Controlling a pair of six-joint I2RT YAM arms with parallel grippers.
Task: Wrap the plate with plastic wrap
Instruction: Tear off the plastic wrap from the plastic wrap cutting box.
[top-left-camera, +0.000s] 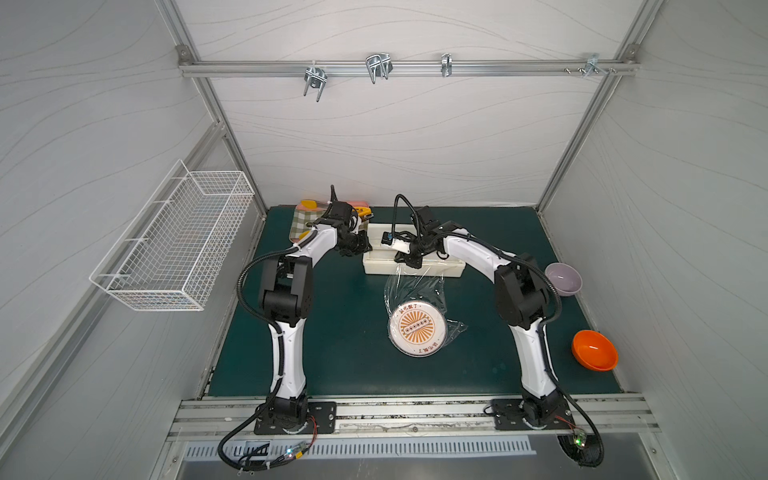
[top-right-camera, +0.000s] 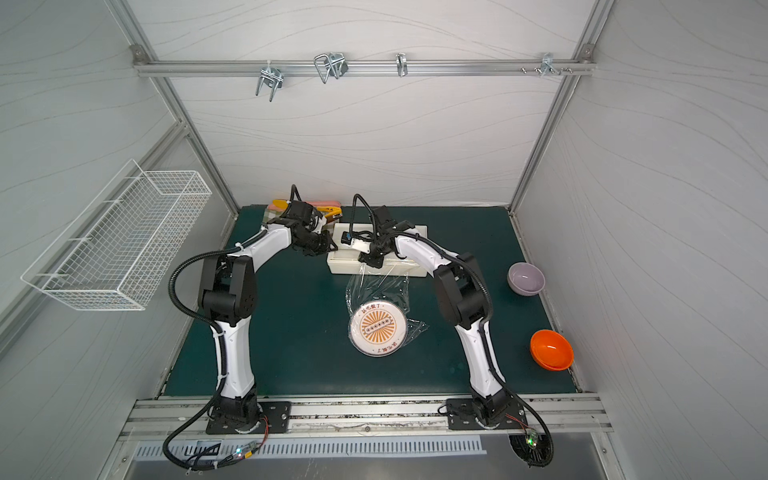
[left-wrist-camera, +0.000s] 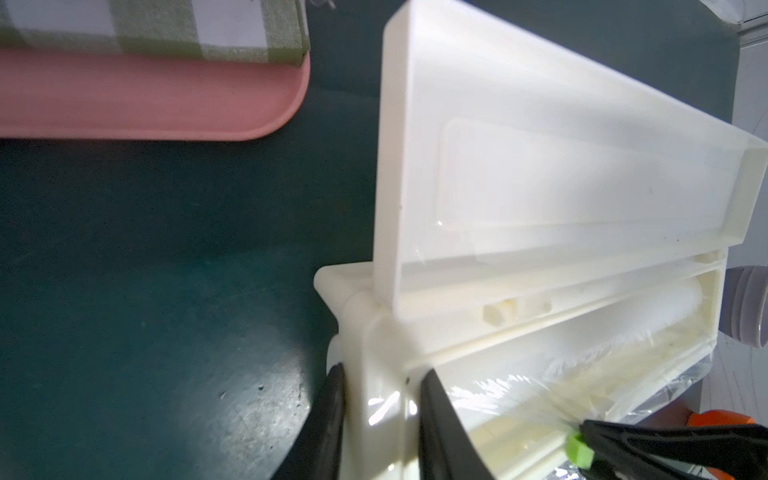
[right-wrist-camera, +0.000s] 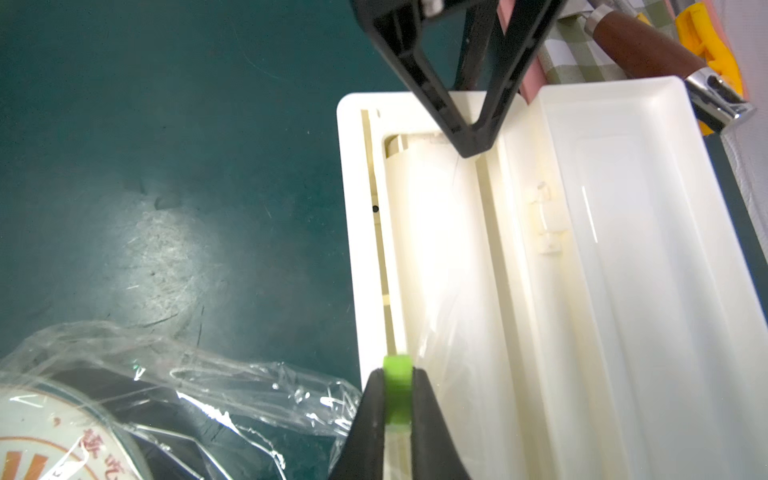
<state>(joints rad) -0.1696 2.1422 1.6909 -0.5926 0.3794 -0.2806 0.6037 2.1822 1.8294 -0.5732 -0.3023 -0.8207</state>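
Note:
The white plate (top-left-camera: 417, 328) with its orange sunburst lies mid-table under crinkled plastic wrap (top-left-camera: 411, 286). The film runs back to the cream dispenser box (top-left-camera: 453, 270), whose lid (left-wrist-camera: 540, 166) stands open. My left gripper (left-wrist-camera: 382, 374) is shut on the box's left end wall. My right gripper (right-wrist-camera: 397, 374) is shut on the small green slider (right-wrist-camera: 397, 365) at the box's front edge. In the right wrist view the plate (right-wrist-camera: 41, 436) and the wrap (right-wrist-camera: 208, 382) lie close beside the box. Both top views show the two grippers over the box (top-right-camera: 415, 270).
A pale purple bowl (top-left-camera: 563, 278) and an orange bowl (top-left-camera: 594, 350) sit at the right edge of the mat. A green-checked tray (top-left-camera: 305, 222) on a pink board (left-wrist-camera: 145, 95) lies behind the left arm. A white wire basket (top-left-camera: 174, 245) hangs on the left wall.

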